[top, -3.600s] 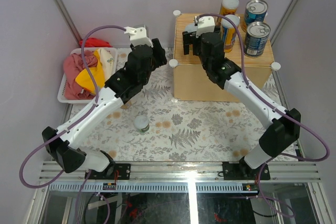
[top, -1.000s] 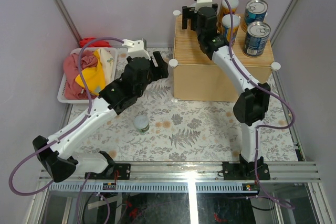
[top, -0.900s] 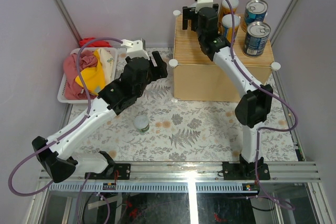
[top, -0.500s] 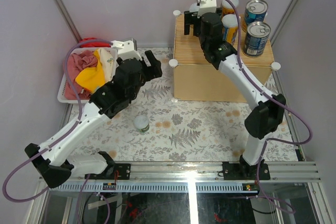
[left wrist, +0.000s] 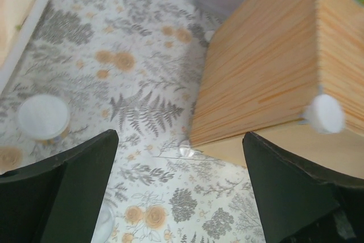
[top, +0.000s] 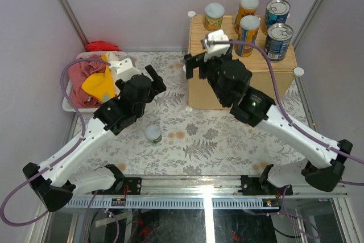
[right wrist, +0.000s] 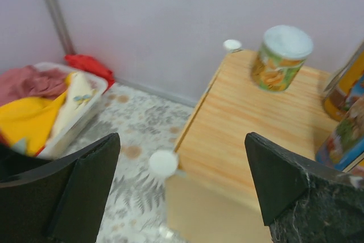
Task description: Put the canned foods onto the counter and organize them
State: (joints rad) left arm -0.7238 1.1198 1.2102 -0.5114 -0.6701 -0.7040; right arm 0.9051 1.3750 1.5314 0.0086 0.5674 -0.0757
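Observation:
The counter [top: 227,38] is a light wood box at the back right. On it stand a short pale-lidded can [top: 214,16], two orange-yellow jars [top: 248,7] [top: 249,28] and two blue-labelled tins [top: 277,13] [top: 278,41]. Another white-lidded can [top: 153,135] stands on the floral mat. My right gripper [top: 195,68] hangs open over the counter's front-left corner, holding nothing; its wrist view shows the short can [right wrist: 281,56] beyond it on the counter [right wrist: 250,123]. My left gripper [top: 157,79] is open and empty left of the counter [left wrist: 267,66], above the mat, with the floor can [left wrist: 42,118] in front of it.
A white basket [top: 73,99] with red and yellow cloths sits at the left, a red cloth [top: 102,45] behind it. White knobs [top: 298,72] stick out at the counter's corners, one near my left fingers [left wrist: 324,112]. Metal frame posts and purple walls enclose the cell.
My right gripper has pulled back from the counter's rear-left to its front-left corner, uncovering the short can there. My left gripper has drifted left and down, and its jaws have widened.

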